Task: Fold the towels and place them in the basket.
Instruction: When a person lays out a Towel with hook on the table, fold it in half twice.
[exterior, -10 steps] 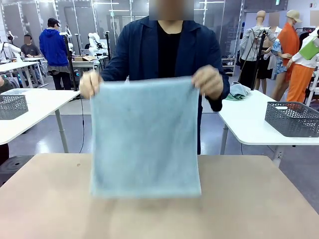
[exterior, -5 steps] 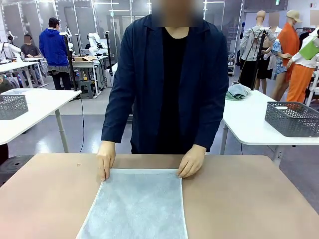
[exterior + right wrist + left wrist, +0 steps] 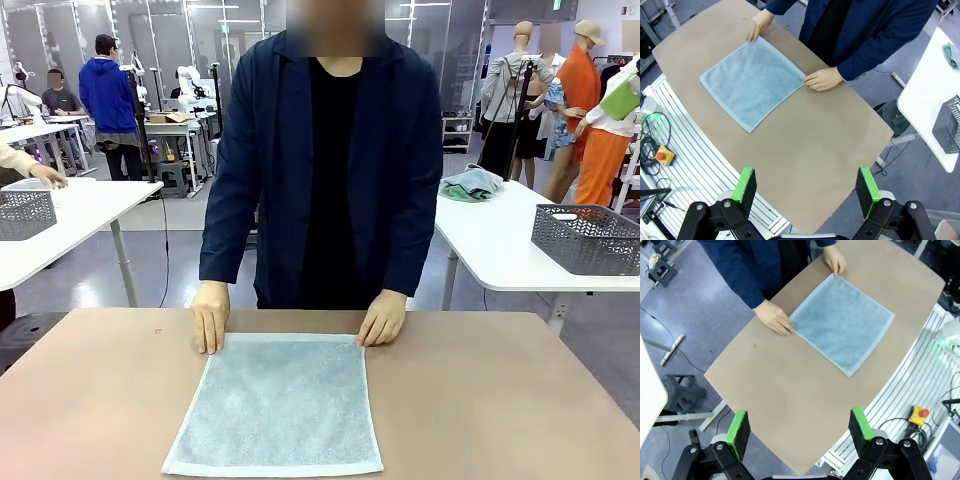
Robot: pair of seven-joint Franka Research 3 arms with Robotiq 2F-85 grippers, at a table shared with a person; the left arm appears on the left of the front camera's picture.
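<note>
We see a tan desk [image 3: 520, 400] bearing one pale blue-grey towel [image 3: 275, 405], spread flat at its middle; the person's right hand [image 3: 210, 315] and left hand [image 3: 383, 318] rest at its far corners.

The front camera sits well above the height of the table [image 3: 520, 400] opposite the person, facing them and the room behind. The wrist cameras look down from high above, past the left gripper [image 3: 799, 415] and right gripper [image 3: 806, 172]; all views share the towel [image 3: 275, 400] touching those hands.
</note>
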